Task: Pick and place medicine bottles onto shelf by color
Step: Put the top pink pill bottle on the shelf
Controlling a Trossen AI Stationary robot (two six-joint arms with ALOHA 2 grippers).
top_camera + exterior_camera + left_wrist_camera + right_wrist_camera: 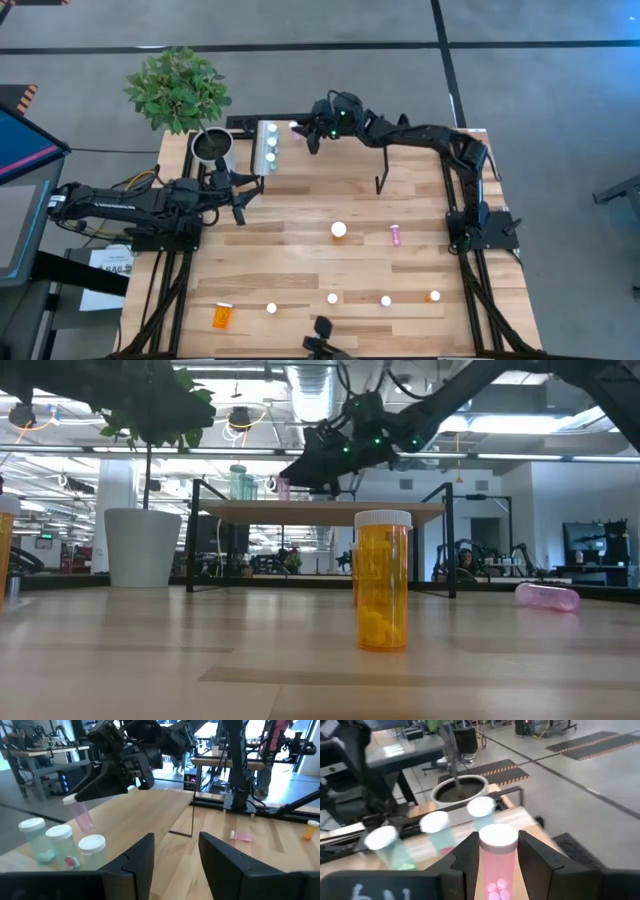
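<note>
Right gripper (495, 857) is held over the shelf (340, 150), near its plant-pot end, clamped on a pink bottle (496, 862) by the body just under the white cap. Three teal bottles (270, 145) are seen standing in a row on that end of the shelf, just beside the carried one.

Left gripper (175, 857) waits raised near the shelf, fingers moderately apart, nothing between them.

Step judged in hand: setting pink down next to the teal group.

- Bottle is best kept upright and lowered straight, clear of the teal caps; a brush could topple them.
- Base should be felt flat on the board before the jaws are opened.
- Room should be left for further pinks; one pink bottle (395, 236) lies on its side on the tabletop (300, 260).
- Orange bottles (222, 317) remain unsorted at the near edge.
</note>
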